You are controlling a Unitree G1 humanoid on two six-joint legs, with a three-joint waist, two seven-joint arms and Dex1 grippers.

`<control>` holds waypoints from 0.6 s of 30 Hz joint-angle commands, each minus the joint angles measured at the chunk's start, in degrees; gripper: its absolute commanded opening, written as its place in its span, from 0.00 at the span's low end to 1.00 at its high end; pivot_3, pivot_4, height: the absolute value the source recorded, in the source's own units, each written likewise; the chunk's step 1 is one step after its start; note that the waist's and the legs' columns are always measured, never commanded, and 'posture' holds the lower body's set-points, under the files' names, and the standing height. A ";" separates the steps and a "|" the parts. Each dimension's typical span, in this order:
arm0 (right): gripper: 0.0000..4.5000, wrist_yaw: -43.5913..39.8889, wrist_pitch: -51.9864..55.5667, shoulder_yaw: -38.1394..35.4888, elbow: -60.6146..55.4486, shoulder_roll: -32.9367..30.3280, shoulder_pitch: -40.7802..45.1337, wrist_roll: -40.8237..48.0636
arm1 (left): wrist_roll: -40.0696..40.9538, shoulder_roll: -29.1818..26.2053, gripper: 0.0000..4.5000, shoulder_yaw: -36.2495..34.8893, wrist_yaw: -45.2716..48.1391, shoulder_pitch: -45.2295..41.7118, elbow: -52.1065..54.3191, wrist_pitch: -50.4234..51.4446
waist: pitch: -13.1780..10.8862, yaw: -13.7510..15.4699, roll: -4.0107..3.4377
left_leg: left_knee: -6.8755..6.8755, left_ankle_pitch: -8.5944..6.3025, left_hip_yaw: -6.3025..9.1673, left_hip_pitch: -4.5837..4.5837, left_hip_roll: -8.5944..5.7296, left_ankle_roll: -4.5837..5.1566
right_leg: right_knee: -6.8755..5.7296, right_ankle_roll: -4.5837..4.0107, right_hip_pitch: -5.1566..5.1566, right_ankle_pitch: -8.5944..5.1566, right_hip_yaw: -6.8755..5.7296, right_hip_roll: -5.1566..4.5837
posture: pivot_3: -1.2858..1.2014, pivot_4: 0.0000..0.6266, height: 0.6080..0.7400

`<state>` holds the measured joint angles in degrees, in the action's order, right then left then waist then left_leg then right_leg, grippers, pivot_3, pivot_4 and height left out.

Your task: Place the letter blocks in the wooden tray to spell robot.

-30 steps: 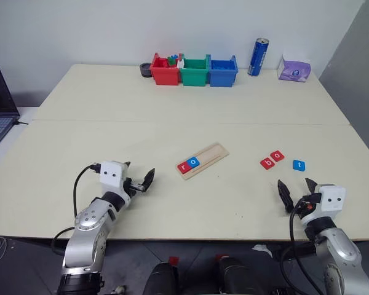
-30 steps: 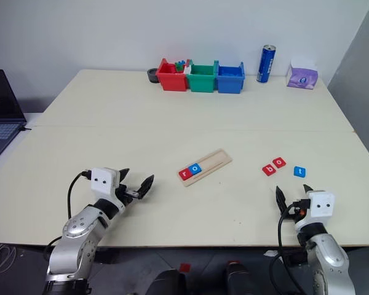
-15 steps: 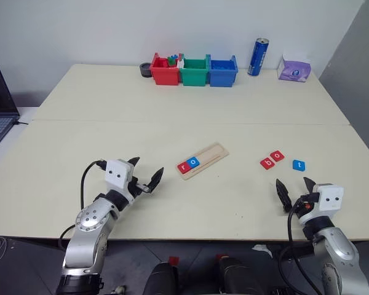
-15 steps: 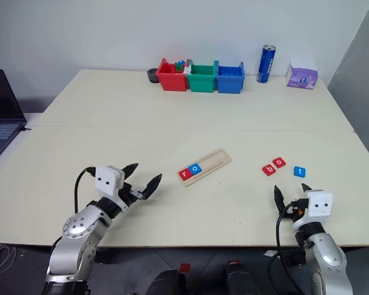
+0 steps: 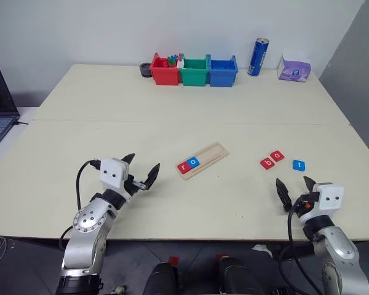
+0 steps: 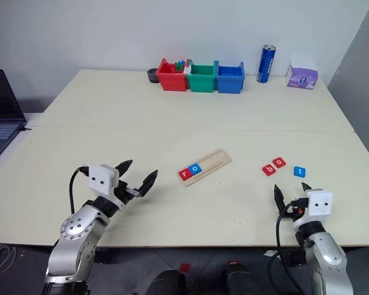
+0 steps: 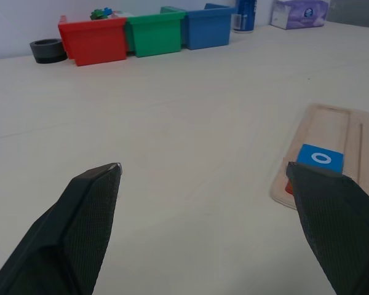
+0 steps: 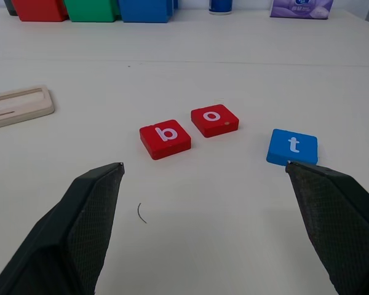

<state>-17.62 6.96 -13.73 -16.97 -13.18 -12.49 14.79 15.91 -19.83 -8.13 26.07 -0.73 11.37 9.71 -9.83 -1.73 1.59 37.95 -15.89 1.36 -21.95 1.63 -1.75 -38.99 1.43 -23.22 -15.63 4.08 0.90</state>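
**Letter blocks: two in the tray, three loose**

The tray (image 5: 202,160) lies mid-table, red r (image 5: 184,166) and blue o (image 5: 194,162) at its near end. Red b (image 8: 165,138), red o (image 8: 214,120) and blue t (image 8: 292,147) lie ahead of the right gripper (image 5: 293,192), jaws wide, empty. Left gripper (image 5: 140,173) hovers wide, empty, beside the tray.

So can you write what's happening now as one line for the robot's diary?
tray: wooden tray holds red r, blue o | waiting: red b, red o, blue t | left hand open, empty | right hand open, empty
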 commanded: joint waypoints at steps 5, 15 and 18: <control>0.99 -8.99 4.40 4.59 -6.58 -5.94 -1.10 4.07 | 1.88 -2.14 1.00 2.99 4.85 -4.98 1.31 3.32 | -0.01 0.01 0.00 | 0.01 0.00 -0.03 0.00 -0.03 0.00 | 0.00 0.00 0.01 0.00 -0.02 0.04 | 0.52 0.24 1.00; 0.99 -19.47 19.77 11.19 -22.31 -19.51 0.26 14.00 | 0.49 -6.37 1.00 10.81 14.52 -16.48 -8.26 10.46 | -0.03 -0.06 0.03 | 0.02 0.00 0.02 -0.01 -0.08 0.01 | 0.02 0.01 0.02 0.00 -0.09 0.08 | 0.52 0.24 1.00; 0.99 -20.13 22.37 11.56 -25.39 -21.96 0.74 15.61 | -1.42 -7.55 1.00 12.80 16.92 -19.59 -12.64 10.10 | -0.06 0.00 0.07 | 0.02 0.00 0.02 -0.04 -0.10 0.01 | 0.02 0.01 0.02 0.00 -0.17 0.09 | 0.52 0.24 1.00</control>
<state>-37.01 28.24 -1.97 -39.08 -34.40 -12.31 28.55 15.23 -26.61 4.24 41.43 -18.71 -0.66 20.15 -9.88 -1.73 1.66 37.97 -15.89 1.38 -22.00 1.53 -1.74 -38.97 1.44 -23.20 -15.63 3.89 1.01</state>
